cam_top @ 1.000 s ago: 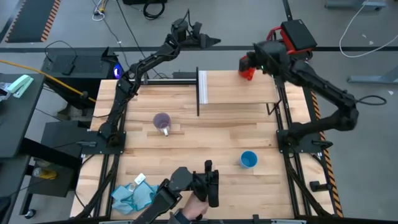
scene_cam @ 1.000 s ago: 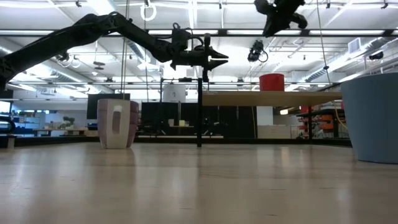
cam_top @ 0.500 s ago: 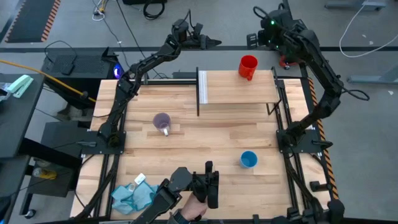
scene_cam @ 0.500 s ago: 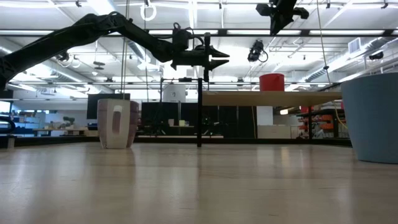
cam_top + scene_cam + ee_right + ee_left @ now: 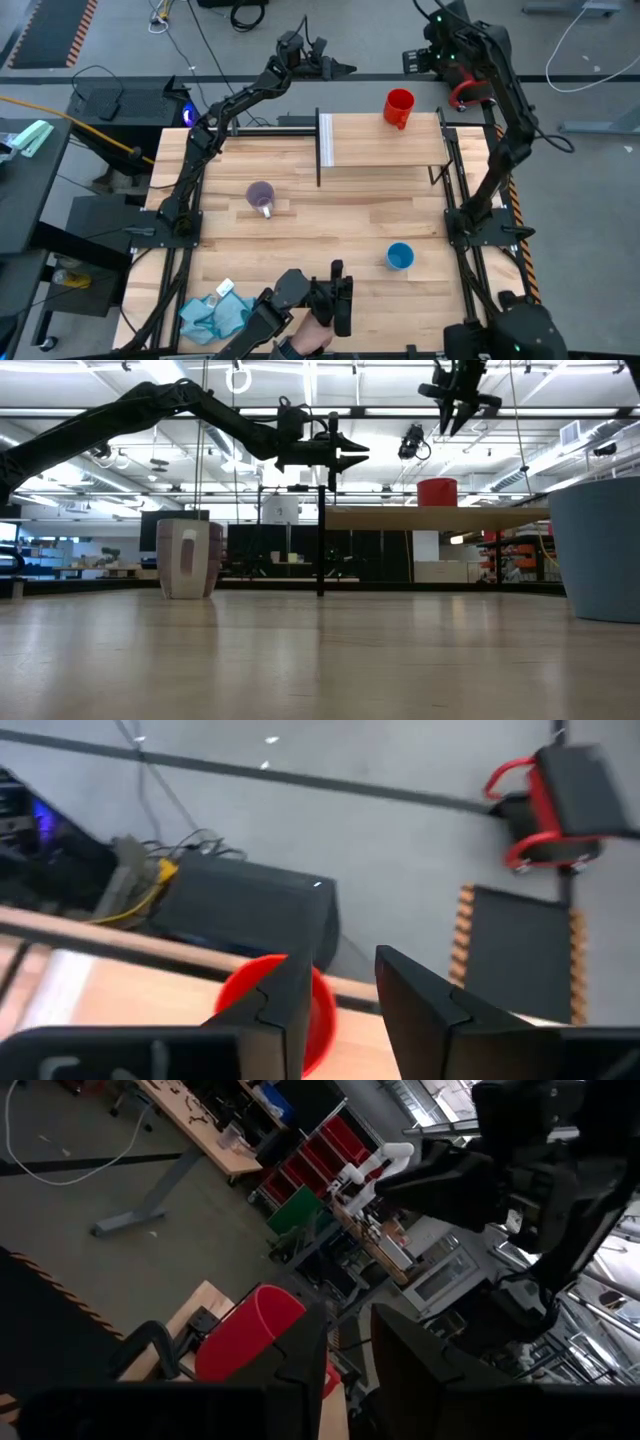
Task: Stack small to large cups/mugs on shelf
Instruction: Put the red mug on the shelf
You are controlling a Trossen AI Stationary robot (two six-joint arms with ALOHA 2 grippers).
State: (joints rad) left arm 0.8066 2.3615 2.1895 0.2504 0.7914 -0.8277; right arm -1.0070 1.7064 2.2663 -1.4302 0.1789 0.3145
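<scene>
Right claw (image 5: 461,422) high over red mug (image 5: 398,107), apparently empty.

In the low view the light-blue cup (image 5: 604,548) is cut off at 3 o'clock; the right wrist's own fingers (image 5: 285,1010) hide part of the red mug (image 5: 250,995).

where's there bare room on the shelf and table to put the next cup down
The shelf is bare between its white panel and the red mug at its far right corner. The table is bare between the purple mug and blue cup. The near left edge is crowded: a teal cloth and a dark device.
</scene>
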